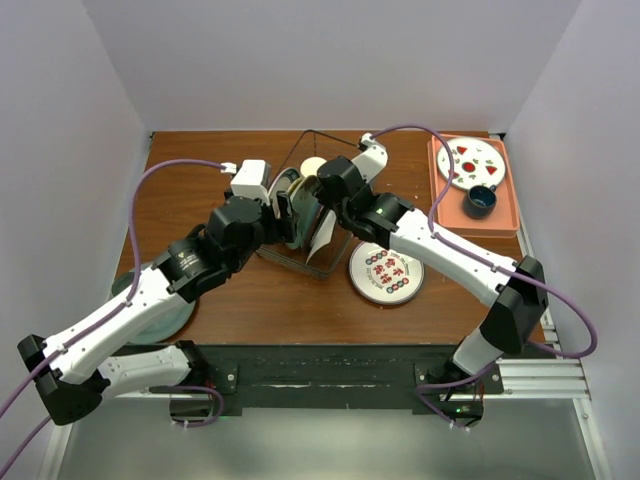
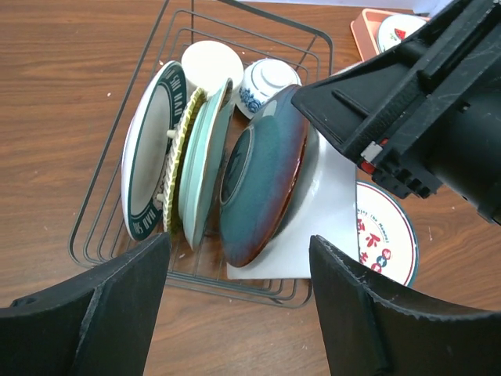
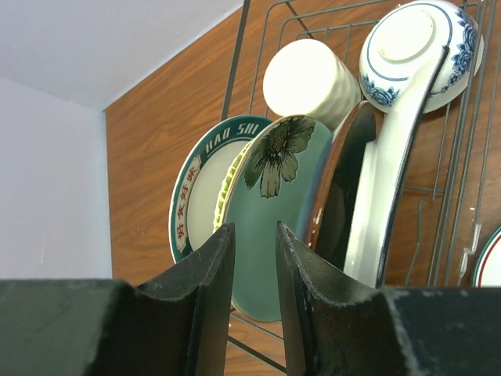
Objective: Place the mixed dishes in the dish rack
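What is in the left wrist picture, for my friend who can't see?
Plates stand on edge in the dish rack: white plate with dark patterned rim, pale green flower plate, teal-blue plate, white square plate. A cream mug and small blue-white patterned bowl sit behind them; the left gripper is open below.

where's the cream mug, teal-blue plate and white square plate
cream mug [image 2: 211, 66]: left wrist view, round end face
teal-blue plate [image 2: 262, 184]: left wrist view, glazed middle
white square plate [image 2: 333, 219]: left wrist view, lower right part
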Controlling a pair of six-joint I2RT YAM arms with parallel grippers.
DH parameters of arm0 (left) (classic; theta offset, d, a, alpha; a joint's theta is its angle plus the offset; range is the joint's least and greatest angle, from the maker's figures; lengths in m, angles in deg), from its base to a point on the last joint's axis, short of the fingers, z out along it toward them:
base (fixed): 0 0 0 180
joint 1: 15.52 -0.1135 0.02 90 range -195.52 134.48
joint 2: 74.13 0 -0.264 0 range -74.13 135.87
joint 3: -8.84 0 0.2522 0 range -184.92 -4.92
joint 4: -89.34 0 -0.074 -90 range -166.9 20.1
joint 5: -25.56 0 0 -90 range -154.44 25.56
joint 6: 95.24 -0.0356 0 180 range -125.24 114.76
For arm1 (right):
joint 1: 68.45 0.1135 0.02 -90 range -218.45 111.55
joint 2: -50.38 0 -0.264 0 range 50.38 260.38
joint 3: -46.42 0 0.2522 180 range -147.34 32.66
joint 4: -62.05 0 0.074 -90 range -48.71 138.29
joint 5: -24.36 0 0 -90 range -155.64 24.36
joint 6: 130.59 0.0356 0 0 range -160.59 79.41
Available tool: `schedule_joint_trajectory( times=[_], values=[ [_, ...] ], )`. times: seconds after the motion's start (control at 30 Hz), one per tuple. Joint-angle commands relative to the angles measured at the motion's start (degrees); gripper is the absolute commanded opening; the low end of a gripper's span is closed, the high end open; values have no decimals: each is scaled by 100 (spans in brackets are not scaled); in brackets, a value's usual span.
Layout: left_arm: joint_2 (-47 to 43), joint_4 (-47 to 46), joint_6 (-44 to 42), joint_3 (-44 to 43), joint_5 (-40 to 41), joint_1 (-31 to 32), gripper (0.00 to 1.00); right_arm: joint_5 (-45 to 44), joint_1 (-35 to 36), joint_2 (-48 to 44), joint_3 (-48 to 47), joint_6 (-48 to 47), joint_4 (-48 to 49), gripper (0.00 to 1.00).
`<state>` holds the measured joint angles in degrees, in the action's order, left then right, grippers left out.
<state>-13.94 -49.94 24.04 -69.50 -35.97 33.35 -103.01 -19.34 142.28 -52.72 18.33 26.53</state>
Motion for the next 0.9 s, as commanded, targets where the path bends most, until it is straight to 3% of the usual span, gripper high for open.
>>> schedule_joint_trajectory(
  times=[0.0,0.37,0.47,0.73,0.87],
  values=[
    [-182,64,-203,68,-245,-8,77,-60,-15,-93,-233,-11,242,31],
    [-226,-270,-572,226,-1352,1,78,-491,-23,-1331,311,-512,-276,40],
    [-296,-323,-607,235,-1519,-8,79,-596,-32,-1867,706,-723,-644,47],
    [-499,-420,-713,314,-1845,1,81,-728,-50,-3431,2269,-469,-1979,80],
    [-543,-428,-713,323,-1897,1,81,-667,-50,-3888,2868,-74,-2394,81]
  ],
)
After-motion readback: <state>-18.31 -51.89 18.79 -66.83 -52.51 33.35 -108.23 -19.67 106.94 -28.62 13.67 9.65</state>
